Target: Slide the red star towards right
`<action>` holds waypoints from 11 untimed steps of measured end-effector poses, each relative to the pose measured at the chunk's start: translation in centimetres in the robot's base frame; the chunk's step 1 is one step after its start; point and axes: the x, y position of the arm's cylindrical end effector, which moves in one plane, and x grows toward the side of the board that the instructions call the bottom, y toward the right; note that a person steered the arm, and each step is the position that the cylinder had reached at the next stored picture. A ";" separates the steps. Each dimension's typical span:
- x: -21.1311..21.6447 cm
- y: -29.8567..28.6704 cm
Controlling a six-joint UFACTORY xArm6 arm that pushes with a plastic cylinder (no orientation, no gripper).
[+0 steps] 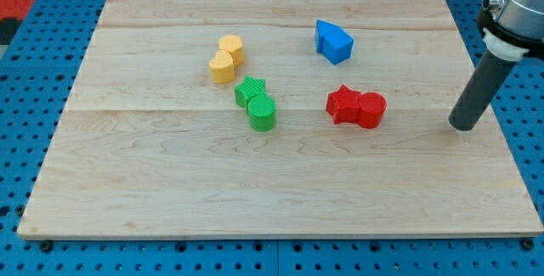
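Note:
The red star (343,104) lies right of the board's middle, touching a red cylinder (371,110) on its right side. My tip (463,126) rests on the board near the right edge, well to the right of the red cylinder and apart from every block. The dark rod rises from it towards the view's top right.
A blue block (333,42) lies above the red pair. A green star (250,91) touches a green cylinder (263,114) near the middle. Two yellow blocks (226,59) lie upper left of them. The wooden board (170,191) sits on a blue studded surface.

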 end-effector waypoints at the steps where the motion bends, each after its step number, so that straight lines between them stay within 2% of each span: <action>1: -0.6 0.0; 4: -5.4 -0.7; 6: -6.5 -7.6; 9: -5.6 -13.6; 11: -5.6 -14.4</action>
